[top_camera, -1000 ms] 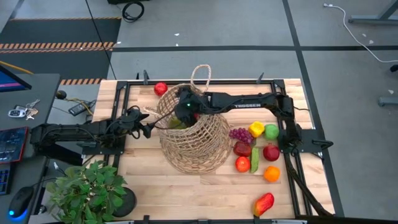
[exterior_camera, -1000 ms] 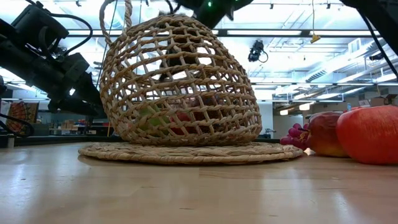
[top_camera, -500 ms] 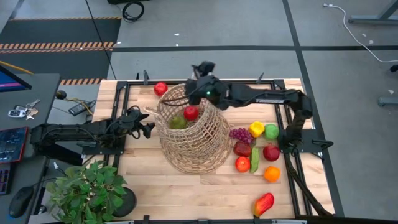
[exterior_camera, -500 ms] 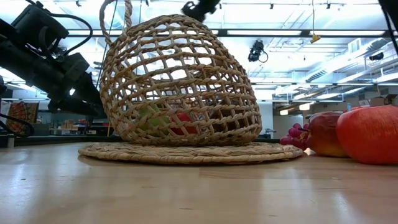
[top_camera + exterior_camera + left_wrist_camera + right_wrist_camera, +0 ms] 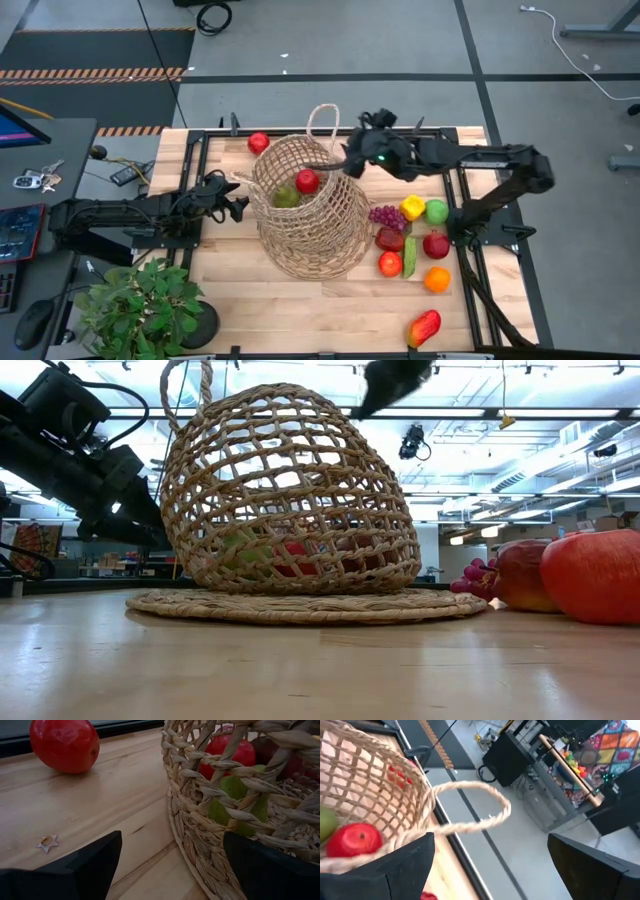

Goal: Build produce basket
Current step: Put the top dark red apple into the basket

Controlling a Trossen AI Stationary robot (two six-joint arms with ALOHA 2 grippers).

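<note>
Overhead, right pincer (image 5: 343,160) agape above basket (image 5: 308,225)

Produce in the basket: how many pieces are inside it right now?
2 visible: a red apple and a green fruit beside it, both low inside the basket. The weave may hide others.

Pretty clearly a robotics lab or workshop: grey concrete floor (image 5: 330,40) with hazard-striped tape (image 5: 90,73), loose cables (image 5: 213,16), long ceiling strip lights (image 5: 470,412) over a big open hall, and a desk with a mouse (image 5: 33,322) beside the wooden surface (image 5: 300,310).
</note>
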